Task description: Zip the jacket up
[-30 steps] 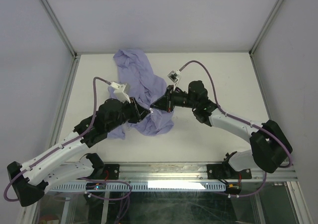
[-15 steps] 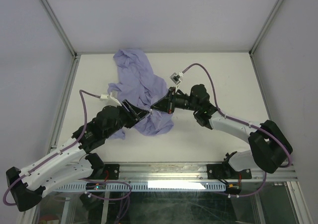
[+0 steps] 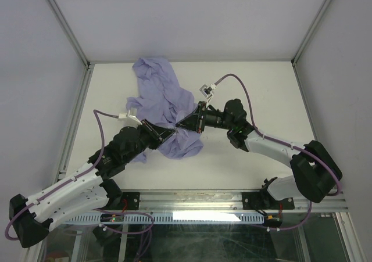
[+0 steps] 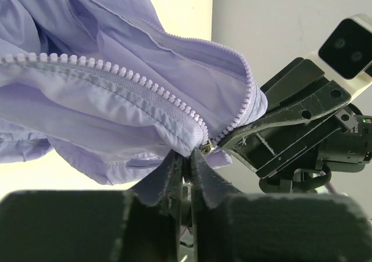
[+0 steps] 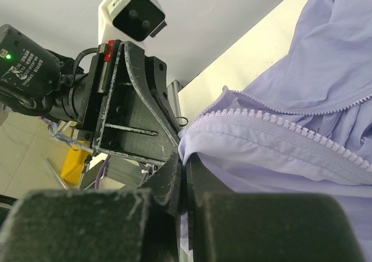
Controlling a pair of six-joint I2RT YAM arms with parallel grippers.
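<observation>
A: Progress entry. The jacket (image 3: 160, 93) is lying bunched on the table (image 3: 250, 82), from the centre toward the far left. The zip is standing undone: 2 rows of teeth (image 4: 139, 82) are running apart and meeting only at the bottom end. Judged: the task is barely starting, with the whole run remaining.

B: Grips?

A: The left gripper (image 3: 172, 132) is pinching the hem at that bottom end, fingers (image 4: 168, 175) nearly together on cloth. The right gripper (image 3: 185, 124) is clamping the facing edge, closed tight on fabric.

B: View differences?

A: The top view is hiding the zip among folds. The left wrist view is showing the teeth and a small metal piece (image 4: 204, 148); slider or pin, cannot tell.
</observation>
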